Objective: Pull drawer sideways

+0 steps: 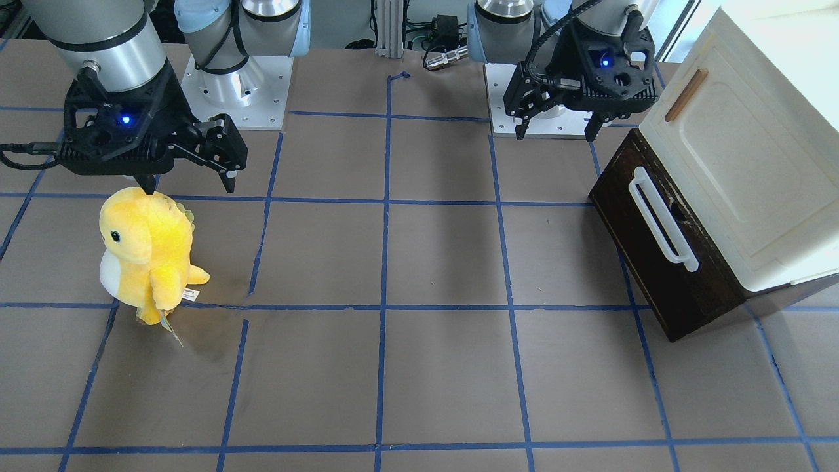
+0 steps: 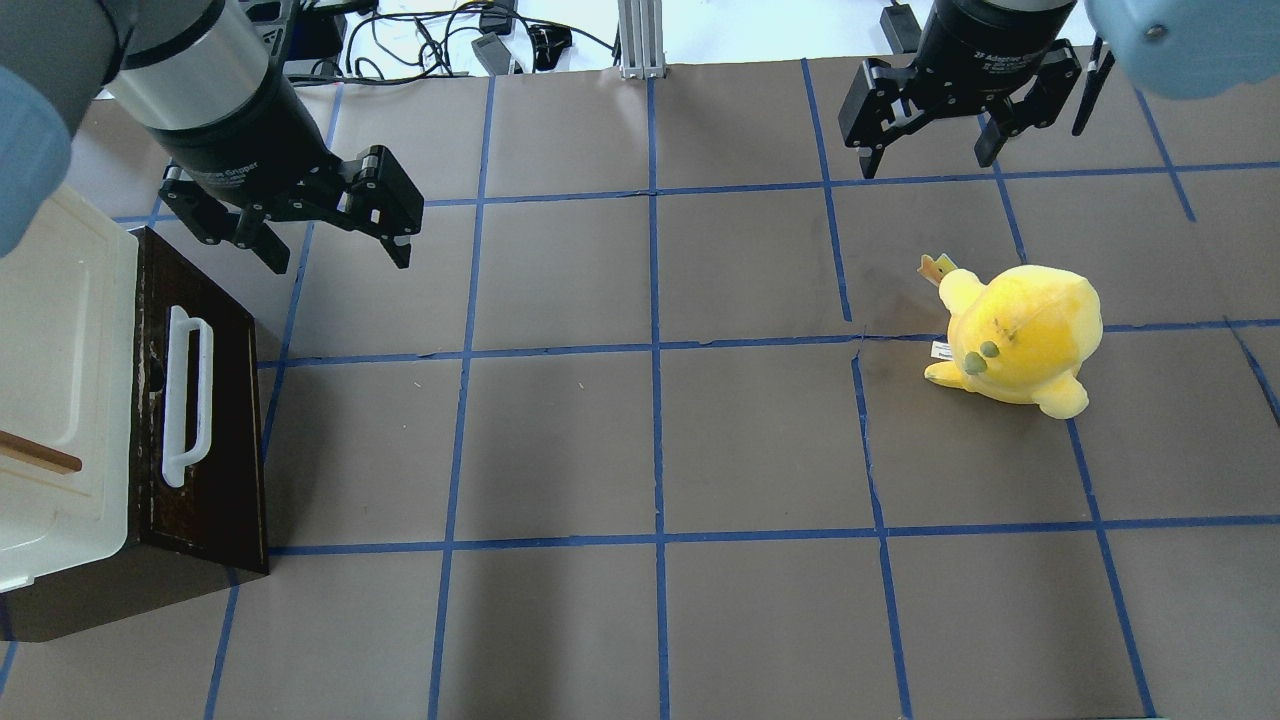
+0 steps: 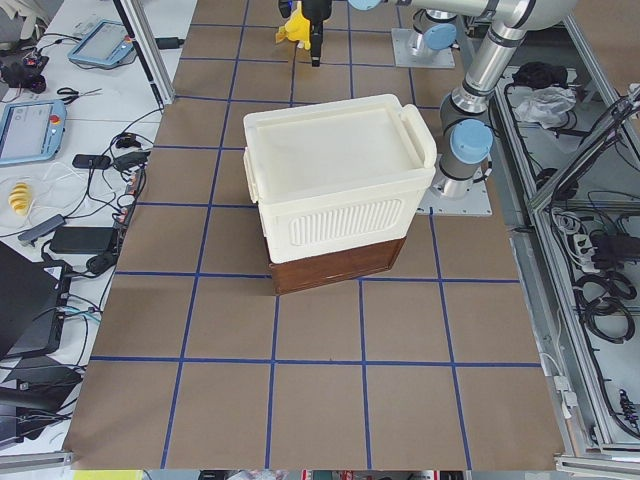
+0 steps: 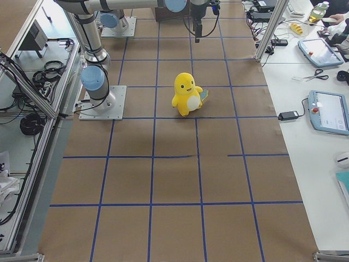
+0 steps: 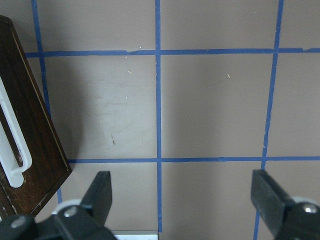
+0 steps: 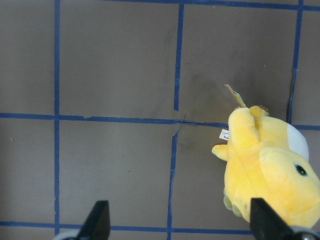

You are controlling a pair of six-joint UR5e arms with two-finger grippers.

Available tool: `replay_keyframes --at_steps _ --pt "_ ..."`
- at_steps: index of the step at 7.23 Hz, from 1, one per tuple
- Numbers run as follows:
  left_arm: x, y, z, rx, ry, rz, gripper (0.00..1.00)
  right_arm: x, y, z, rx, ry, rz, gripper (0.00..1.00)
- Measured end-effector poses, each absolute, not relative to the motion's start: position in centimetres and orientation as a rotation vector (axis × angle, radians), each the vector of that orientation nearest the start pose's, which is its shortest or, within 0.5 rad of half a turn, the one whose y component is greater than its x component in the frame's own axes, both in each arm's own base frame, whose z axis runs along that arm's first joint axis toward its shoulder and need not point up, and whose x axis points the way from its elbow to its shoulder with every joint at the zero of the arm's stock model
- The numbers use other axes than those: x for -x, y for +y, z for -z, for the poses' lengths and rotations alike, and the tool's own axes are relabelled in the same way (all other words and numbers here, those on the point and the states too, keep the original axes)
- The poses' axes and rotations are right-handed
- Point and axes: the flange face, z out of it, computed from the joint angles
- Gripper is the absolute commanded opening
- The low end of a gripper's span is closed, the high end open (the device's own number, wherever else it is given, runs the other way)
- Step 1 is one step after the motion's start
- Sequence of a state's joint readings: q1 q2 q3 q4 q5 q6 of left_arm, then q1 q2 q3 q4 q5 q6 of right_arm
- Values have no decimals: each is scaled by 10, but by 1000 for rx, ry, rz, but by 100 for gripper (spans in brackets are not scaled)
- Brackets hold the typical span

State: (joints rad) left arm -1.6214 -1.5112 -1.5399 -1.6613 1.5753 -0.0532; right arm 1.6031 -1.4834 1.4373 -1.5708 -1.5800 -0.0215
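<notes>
Both spread, left gripper (image 2: pixel 338 262) and right gripper (image 2: pixel 926 165) above brown blue-taped table (image 2: pixel 560 450); beside left gripper, dark-fronted drawer (image 2: pixel 235 420), white handle (image 2: pixel 187 395).

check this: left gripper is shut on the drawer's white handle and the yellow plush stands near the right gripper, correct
Not quite. The left gripper is open and hangs clear of the white handle of the drawer, as the overhead exterior view shows. The yellow plush does stand near the right gripper.

Overhead, front views opposed, sharing drawer (image 2: pixel 235 420); side views distant, along table (image 2: pixel 560 450); wrist cams close, downward.
</notes>
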Motion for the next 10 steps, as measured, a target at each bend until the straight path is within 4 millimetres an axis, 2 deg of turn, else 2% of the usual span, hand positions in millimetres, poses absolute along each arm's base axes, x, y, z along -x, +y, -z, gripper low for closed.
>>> replay_keyframes --at_steps 7,10 --pt "158 -460 -525 -5 3174 11 100 -149 -529 -509 84 3149 73 100" --pt "156 -468 -514 4 3189 -17 100 -149 -529 -509 85 3149 73 100"
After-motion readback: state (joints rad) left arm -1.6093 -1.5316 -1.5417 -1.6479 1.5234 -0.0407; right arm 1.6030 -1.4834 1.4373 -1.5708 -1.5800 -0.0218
